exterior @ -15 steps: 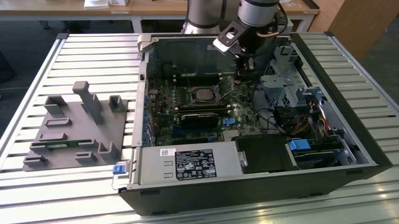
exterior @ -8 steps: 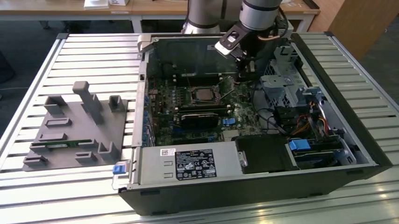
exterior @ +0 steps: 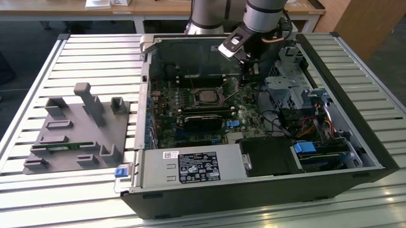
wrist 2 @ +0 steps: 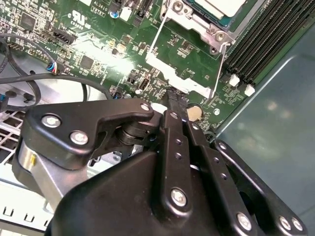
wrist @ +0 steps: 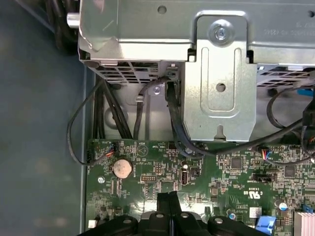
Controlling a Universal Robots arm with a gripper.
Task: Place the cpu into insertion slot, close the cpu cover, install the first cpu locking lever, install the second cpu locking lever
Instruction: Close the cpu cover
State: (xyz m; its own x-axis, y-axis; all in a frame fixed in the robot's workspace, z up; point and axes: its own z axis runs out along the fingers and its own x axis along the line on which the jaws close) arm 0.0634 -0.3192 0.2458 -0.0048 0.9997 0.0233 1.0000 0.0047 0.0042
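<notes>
The cpu lies flat in the insertion slot on the green board inside the open computer case. In the second wrist view its silver top is uncovered, the cpu cover standing open beside it, with thin wire locking levers along the socket's sides. Whether they are latched I cannot tell. My gripper hangs just to the exterior view's right of the slot, near the case's back wall. Its black fingers are pressed together with nothing between them, just above the board.
A metal drive cage with black cables stands to the exterior view's right of the fingers. Memory slots and a coin battery are nearby. A grey fixture block lies on the slatted table at the exterior view's left.
</notes>
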